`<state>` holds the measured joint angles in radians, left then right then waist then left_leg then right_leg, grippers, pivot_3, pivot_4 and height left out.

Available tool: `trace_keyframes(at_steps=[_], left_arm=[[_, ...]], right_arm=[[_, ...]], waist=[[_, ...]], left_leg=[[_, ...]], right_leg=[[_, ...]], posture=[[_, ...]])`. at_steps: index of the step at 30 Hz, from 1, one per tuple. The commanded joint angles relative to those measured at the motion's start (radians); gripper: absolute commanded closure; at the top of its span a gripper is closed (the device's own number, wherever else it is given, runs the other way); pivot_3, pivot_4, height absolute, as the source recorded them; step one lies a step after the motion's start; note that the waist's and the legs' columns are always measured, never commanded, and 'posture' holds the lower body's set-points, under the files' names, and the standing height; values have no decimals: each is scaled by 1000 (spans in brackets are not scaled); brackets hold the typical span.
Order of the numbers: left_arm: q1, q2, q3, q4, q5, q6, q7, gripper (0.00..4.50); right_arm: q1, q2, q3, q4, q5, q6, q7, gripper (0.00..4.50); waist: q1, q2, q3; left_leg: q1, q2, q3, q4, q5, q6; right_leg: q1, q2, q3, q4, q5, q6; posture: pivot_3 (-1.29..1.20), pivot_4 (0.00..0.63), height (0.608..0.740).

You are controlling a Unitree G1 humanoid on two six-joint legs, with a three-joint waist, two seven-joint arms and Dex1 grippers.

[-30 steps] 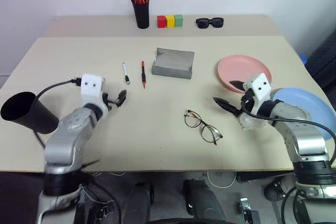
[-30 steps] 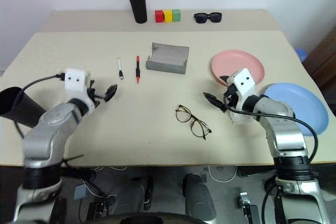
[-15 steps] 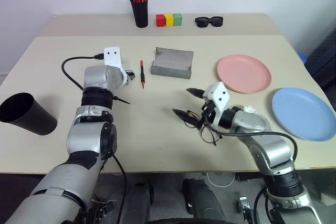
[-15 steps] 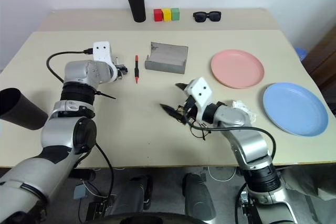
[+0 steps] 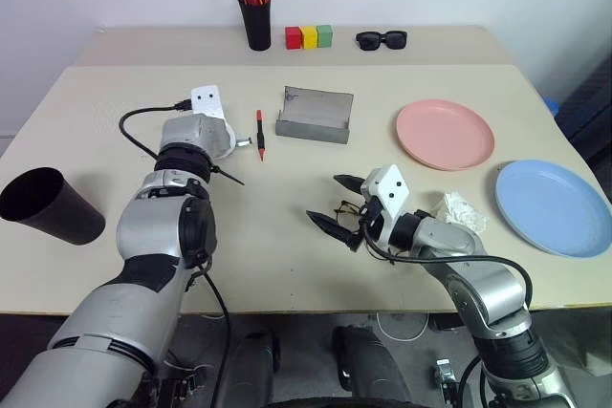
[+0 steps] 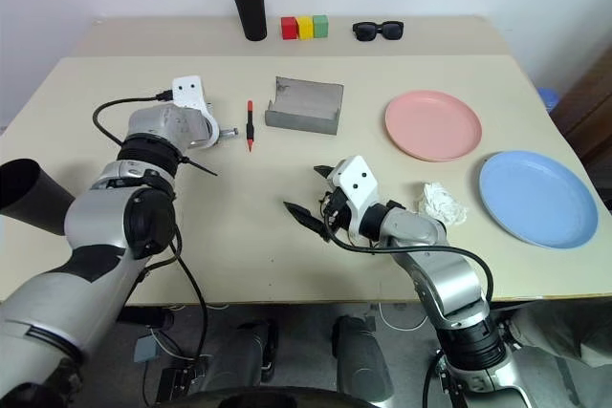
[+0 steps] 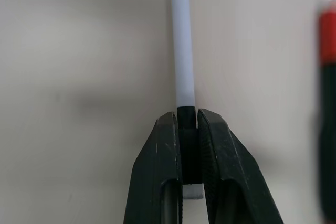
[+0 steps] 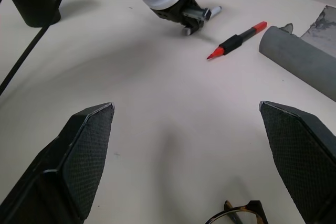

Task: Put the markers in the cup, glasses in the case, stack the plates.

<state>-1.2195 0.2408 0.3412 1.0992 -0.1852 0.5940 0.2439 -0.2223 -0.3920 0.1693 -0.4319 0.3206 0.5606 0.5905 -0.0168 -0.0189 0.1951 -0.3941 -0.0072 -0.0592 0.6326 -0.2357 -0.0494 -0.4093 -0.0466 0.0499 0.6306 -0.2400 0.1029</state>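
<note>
My left gripper (image 7: 186, 116) is shut on the black end of the white marker (image 7: 183, 51), which lies on the table. The red-orange marker (image 5: 259, 133) lies just beside it. Standing upright at the table's left edge is the black cup (image 5: 48, 205). My right gripper (image 5: 325, 198) hangs open over the glasses (image 8: 252, 204), which are mostly hidden beneath it. The grey case (image 5: 315, 115) sits open at mid table. The pink plate (image 5: 445, 133) and the blue plate (image 5: 553, 205) lie apart on the right.
A black pen holder (image 5: 256, 16) with red-orange markers, three coloured blocks (image 5: 309, 37) and black sunglasses (image 5: 382, 40) line the far edge. A crumpled white wad (image 5: 462, 209) lies between my right arm and the blue plate.
My left arm reached forward to the white marker and its gripper closed on it. My right gripper swung left from the pink plate to above the glasses, still open.
</note>
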Motion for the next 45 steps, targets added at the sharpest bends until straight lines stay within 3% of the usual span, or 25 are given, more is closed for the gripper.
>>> trace_keyframes(at_steps=[1, 6, 10, 18, 31, 45], left_arm=[[75, 14, -64, -244, 94, -274, 77, 4466], [293, -7, -4, -703, 15, -380, 29, 4466], [519, 20, 8, -1082, 106, -299, 105, 4466], [705, 48, 128, -1498, 178, -119, 193, 4466], [930, -141, 117, -1759, 346, 8, 305, 4466], [961, -97, 209, -1603, 326, -95, 254, 4466]], right_arm=[[-11, 17, 0, 8, 34, -22, 31, 0], [-11, 49, 8, 23, 118, -35, 120, 0], [-37, 108, 2, 33, 210, -14, 159, 0], [-79, 151, 3, 66, 292, 20, 185, 0], [-101, 158, 14, 92, 378, 116, 220, 0], [-157, 183, -16, 43, 441, 136, 196, 0]], waist=[[-1, -1, 0], [3, -1, 1], [-4, -1, 1], [5, -5, -1], [1, -5, -2], [0, -6, -2]], left_leg=[[0, 0, 0, 0, 0, 0], [-1, 1, 0, -2, 0, -1], [0, 1, 1, -2, 0, -1], [0, 2, -1, 2, 0, -1], [2, 2, -1, 2, 0, -1], [2, 2, -1, 1, 0, -1]], right_leg=[[0, 0, 0, 0, 0, 0], [-2, 0, 0, 1, 1, -1], [-1, -1, 1, 0, 1, -1], [2, 1, 0, 1, 1, -2], [2, 2, 0, 0, 1, -2], [2, 2, 0, 0, 0, -2]], posture=[[0, 150, 740], [0, 150, 740], [0, 150, 740], [0, 150, 740], [0, 150, 740], [0, 150, 740]])
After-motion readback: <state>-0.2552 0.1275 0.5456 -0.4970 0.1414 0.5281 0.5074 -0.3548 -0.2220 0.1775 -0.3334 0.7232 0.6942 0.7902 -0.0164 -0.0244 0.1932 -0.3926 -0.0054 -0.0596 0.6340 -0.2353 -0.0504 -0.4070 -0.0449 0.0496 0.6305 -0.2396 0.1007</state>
